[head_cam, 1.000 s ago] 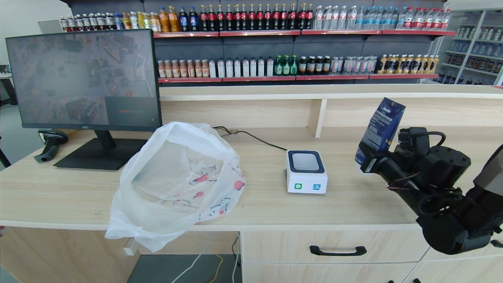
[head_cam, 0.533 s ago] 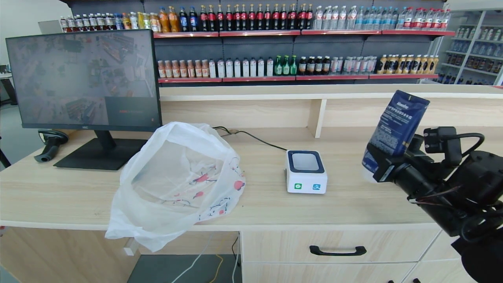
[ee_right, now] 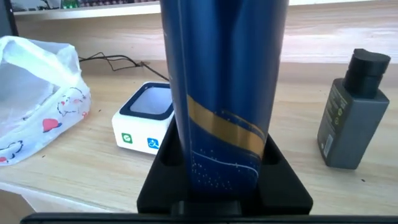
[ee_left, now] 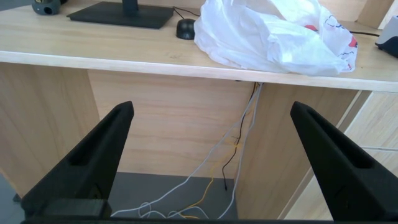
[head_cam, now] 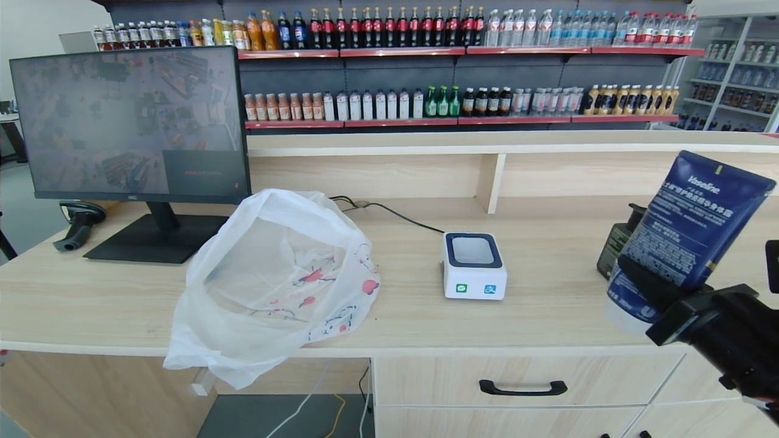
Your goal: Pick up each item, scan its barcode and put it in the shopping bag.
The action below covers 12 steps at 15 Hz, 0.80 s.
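- The right gripper [head_cam: 660, 287] has its jaws clamped on the lower part of a dark blue plastic squeeze tube [head_cam: 694, 222], which is held white cap down and tilted in the head view.
- Just beyond those jaws, a grey bottle with a black cap [head_cam: 616, 243] stands on the pale wooden counter [head_cam: 548, 316].
- A white box scanner with a blue-framed window [head_cam: 474, 265] sits well apart, to their left.
- The left gripper [ee_left: 211, 109] hangs with its jaws spread wide and empty.
- A white translucent plastic shopping bag [ee_left: 273, 34] lies on the counter above and beyond them.
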{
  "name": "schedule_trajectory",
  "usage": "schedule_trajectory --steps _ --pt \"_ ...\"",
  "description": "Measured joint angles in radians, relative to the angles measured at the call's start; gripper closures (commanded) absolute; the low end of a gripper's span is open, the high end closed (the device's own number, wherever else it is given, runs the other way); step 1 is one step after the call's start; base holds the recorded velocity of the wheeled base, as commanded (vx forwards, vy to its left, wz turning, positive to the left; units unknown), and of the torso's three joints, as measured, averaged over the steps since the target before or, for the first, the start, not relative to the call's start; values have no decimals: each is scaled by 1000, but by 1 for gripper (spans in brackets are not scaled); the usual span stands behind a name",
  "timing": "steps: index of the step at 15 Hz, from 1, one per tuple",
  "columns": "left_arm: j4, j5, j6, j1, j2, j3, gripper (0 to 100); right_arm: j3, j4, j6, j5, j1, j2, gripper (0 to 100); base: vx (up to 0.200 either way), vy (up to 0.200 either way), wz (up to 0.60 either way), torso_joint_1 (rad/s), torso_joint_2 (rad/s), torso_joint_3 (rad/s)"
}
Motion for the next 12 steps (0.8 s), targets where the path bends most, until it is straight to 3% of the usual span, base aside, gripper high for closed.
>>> schedule_trajectory --steps 5,9,12 --pt "0 0 0 0 0 0 0 41 0 5 0 64 -53 100 0 0 0 0 0 0" --pt "0 0 0 0 0 0 0 31 0 84 11 282 -26 100 0 0 0 0 0 0" --pt "0 0 0 0 0 0 0 -33 0 164 121 339 15 100 0 0 0 0 0 0"
